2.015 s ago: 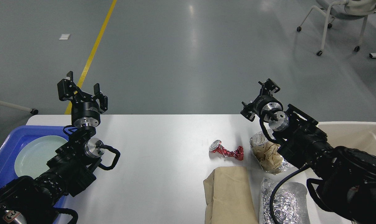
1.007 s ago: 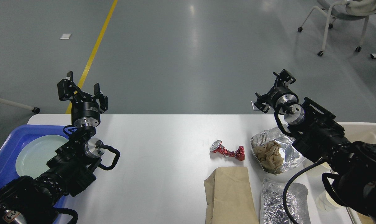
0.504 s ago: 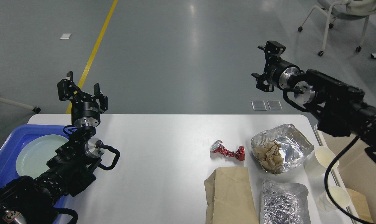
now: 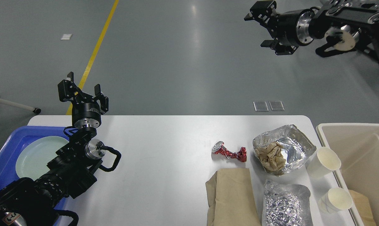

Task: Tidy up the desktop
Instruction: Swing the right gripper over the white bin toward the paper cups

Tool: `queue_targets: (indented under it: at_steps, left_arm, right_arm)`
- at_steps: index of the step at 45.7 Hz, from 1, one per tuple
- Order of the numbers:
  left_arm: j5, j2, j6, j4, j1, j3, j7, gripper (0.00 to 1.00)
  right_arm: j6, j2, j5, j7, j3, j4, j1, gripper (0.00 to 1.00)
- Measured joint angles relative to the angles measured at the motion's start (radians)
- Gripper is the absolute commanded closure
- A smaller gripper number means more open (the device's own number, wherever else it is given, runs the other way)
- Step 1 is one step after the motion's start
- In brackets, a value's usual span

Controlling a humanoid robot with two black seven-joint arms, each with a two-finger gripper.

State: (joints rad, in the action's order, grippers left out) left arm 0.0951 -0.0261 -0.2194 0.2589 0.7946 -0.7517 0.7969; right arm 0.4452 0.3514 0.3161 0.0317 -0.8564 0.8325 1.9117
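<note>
A wide grey-white desktop [image 4: 164, 163] fills the lower half of the view and serves as the landmark. At its left end sits a blue tray [image 4: 7, 147] holding a pale green plate [image 4: 35, 157]. Above the desktop's left rear corner the left gripper [image 4: 81, 91] hangs with its jaws spread and nothing between them.

The middle of the desktop is bare. Right of centre lies a crushed red can [image 4: 229, 152], its long axis running left to right. Just right of it sits an open foil dish [image 4: 294, 146] with crumpled brown paper [image 4: 271, 155] inside. Toward the near edge lie a flat brown paper bag [image 4: 231, 196] and, to its right, a crumpled foil packet [image 4: 285, 205]. Along the right edge two paper cups [image 4: 324, 161] [image 4: 335, 199] stand upright. Beyond that edge stands a beige bin [image 4: 365, 147].

The right gripper [image 4: 264, 26] is high above the desktop's right part, jaws apart and empty.

All the litter lies on the right half, below the right gripper, beside the bin. That arm is judged the nearer one for the next pickup, though it would need to descend a long way.
</note>
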Motion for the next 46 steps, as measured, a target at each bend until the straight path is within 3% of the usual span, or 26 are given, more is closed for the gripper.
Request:
queue_targets:
  at_steps: [4,14,24,34,46]
  left_arm:
    - [0.0,0.0,0.0,0.0,0.0,0.0,0.0,0.0]
    - [0.0,0.0,0.0,0.0,0.0,0.0,0.0,0.0]
    - [0.0,0.0,0.0,0.0,0.0,0.0,0.0,0.0]
    - [0.0,0.0,0.0,0.0,0.0,0.0,0.001,0.0]
    - [0.0,0.0,0.0,0.0,0.0,0.0,0.001,0.0]
  right_arm:
    - [0.083,-0.004,-0.043,-0.001,-0.052,0.043,0.092,0.0]
    - [0.148,-0.015,-0.229,-0.005,-0.13,0.258,0.342,0.0]
    - [0.284,-0.054,-0.299,-0.009,-0.155,0.501,0.589,0.0]
    - [0.338,-0.107,-0.301,-0.024,-0.176,0.639,0.682,0.0]
    - [0.365,-0.154,-0.294,-0.036,-0.206,0.651,0.679,0.0]
